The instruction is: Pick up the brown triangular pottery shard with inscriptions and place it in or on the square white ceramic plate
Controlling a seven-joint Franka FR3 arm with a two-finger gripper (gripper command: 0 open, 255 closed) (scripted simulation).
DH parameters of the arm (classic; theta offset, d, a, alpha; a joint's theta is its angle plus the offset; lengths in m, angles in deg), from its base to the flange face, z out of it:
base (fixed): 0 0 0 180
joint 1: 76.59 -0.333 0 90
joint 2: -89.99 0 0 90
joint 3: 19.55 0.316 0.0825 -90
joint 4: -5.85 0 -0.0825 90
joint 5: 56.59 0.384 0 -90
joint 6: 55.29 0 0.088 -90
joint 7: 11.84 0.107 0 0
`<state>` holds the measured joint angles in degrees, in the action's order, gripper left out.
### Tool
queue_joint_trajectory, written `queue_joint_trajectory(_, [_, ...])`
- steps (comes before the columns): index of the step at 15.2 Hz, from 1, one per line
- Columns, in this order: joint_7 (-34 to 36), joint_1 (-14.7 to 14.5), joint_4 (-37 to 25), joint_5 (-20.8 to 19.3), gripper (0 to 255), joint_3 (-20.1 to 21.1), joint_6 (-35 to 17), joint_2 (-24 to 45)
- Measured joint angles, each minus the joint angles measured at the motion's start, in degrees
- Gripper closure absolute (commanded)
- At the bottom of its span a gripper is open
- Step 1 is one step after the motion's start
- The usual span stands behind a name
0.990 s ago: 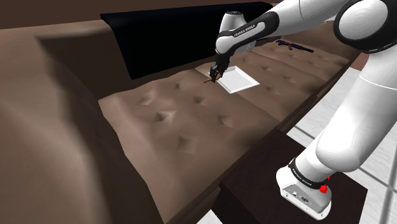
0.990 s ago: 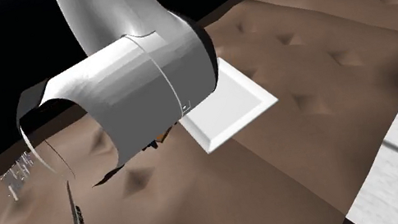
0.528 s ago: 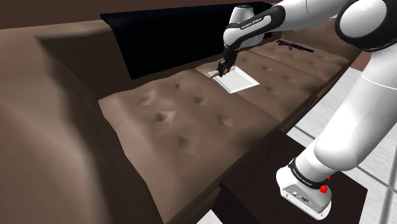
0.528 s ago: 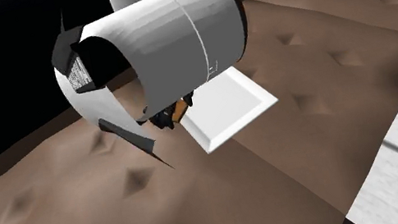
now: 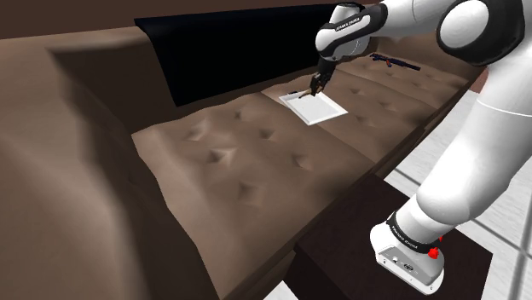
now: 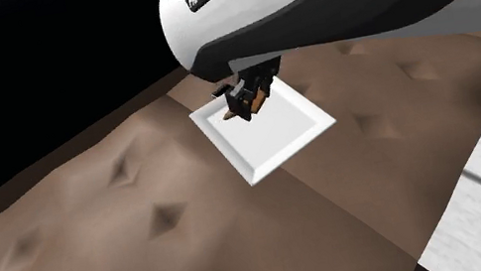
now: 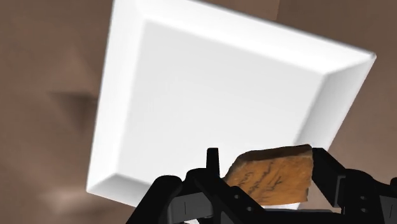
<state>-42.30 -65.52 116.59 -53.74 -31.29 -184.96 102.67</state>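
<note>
Item: gripper [image 6: 245,103], all black, fingers pinching the shard [image 7: 273,181] from two sides, one finger on each flank. Shard: orange-brown, flat, with dark inscribed marks on its face; it is carried over the plate [image 7: 210,89], near one edge of it in the wrist view. Contact between shard and plate cannot be told. Plate: square, white, raised rim, flat centre, lying on the sofa [image 5: 256,162]. In the second exterior view the gripper hangs over the plate's [image 6: 282,153] far-left part, under the arm's white and black wrist. Sofa: brown, tufted seat with dimples, high arm on the shoulder view's left. Further item: dark blue object [image 5: 394,60], long and thin, on the seat well beyond the plate [image 5: 320,106]. Over the front of the sofa back, a black area [image 5: 222,51]. Stand [image 5: 332,247]: dark box at the shoulder view's lower right, on pale tiled floor [image 5: 443,162].
</note>
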Motion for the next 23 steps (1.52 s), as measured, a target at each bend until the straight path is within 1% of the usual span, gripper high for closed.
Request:
queue_joint_trajectory(2, [-2.67,1.67,-3.02,0.96,255,-0.63,1.14,1.96])
queue_joint_trajectory(5, [-5.03,3.12,-3.73,1.76,255,-1.12,0.66,3.23])
queue_joint_trajectory(18, [-6.47,3.75,-0.69,3.65,255,-0.40,-7.52,8.53])
queue_joint_trajectory(19, [-6.47,3.75,-0.68,3.65,0,-0.40,-7.53,8.55])
queue_joint_trajectory(20, [-6.47,3.75,-0.68,3.65,0,-0.40,-7.52,8.54])
queue_joint_trajectory(21, [-7.91,4.37,-0.87,4.84,0,0.30,-8.23,8.76])
queue_joint_trajectory(23, [-13.37,6.78,-3.40,9.24,0,2.85,-9.44,10.40])
